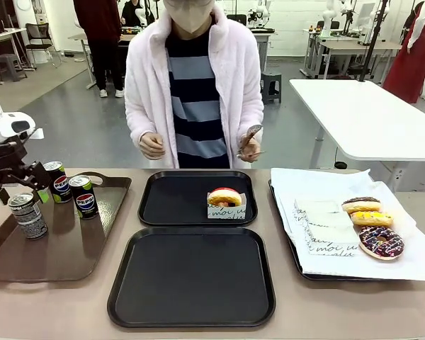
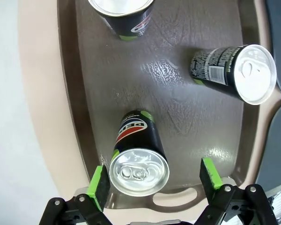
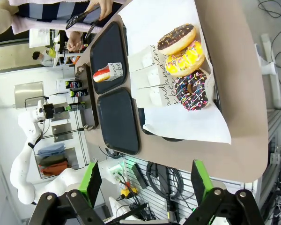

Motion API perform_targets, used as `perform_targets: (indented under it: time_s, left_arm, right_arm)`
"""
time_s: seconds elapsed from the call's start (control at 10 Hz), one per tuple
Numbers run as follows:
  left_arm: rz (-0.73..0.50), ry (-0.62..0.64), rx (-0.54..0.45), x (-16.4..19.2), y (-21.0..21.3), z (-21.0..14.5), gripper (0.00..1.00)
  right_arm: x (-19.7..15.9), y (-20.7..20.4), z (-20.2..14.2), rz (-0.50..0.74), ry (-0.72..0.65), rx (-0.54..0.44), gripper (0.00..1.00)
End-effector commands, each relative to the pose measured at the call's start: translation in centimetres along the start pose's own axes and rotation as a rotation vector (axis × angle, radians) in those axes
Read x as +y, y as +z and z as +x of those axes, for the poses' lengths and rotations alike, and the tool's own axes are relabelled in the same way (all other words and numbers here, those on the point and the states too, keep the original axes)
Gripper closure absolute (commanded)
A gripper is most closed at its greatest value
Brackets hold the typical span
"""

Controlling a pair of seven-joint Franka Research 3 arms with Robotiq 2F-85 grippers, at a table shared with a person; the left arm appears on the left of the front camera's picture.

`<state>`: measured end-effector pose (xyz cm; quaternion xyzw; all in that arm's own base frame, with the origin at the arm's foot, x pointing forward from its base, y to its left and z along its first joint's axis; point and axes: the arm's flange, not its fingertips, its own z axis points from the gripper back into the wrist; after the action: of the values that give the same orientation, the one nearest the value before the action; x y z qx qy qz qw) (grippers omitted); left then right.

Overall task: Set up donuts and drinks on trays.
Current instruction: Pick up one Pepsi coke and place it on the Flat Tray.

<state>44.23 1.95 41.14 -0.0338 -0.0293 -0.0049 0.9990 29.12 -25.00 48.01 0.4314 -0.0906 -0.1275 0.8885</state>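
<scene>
left claw (image 2: 154, 180) spread over Pepsi can (image 2: 138, 159), sleeved donut (image 1: 225, 199) on tray (image 1: 170, 202)

This is a robotics lab in a large open hall rather than a home or a shop. A wide, bare grey floor (image 1: 71, 127) runs back past long white worktables (image 1: 372, 113), a low stool (image 1: 271, 86) and a black office chair (image 1: 39, 39), with more benches carrying equipment by the far wall. A white robot arm (image 3: 23, 159) rises at the end of the tan desk (image 1: 49, 304), and loose cables (image 3: 161, 180) hang beneath the desk's edge.
</scene>
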Motion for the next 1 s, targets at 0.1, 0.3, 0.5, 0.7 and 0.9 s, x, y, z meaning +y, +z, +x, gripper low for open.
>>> perform_targets:
  time_s: [0.1,0.3,0.5,0.7,0.9]
  left_arm:
    - [0.077,0.024,0.006,-0.5,-2.1,0.2,0.00]
    - [0.089,0.041,0.028,-0.3,-2.9,0.3,0.00]
    - [0.096,0.052,0.038,0.0,-3.4,0.4,0.00]
    - [0.099,0.045,0.042,0.1,-3.7,0.5,0.00]
    - [0.107,0.043,0.030,0.5,-3.6,0.6,0.00]
  right_arm:
    - [0.1,0.0,-0.1,0.003,0.000,0.006,0.00]
    - [0.1,0.0,-0.1,0.003,0.000,0.006,0.00]
    - [0.1,0.0,-0.1,0.003,0.000,0.006,0.00]
    - [0.1,0.0,-0.1,0.003,0.000,0.006,0.00]
    - [0.1,0.0,-0.1,0.003,0.000,0.006,0.00]
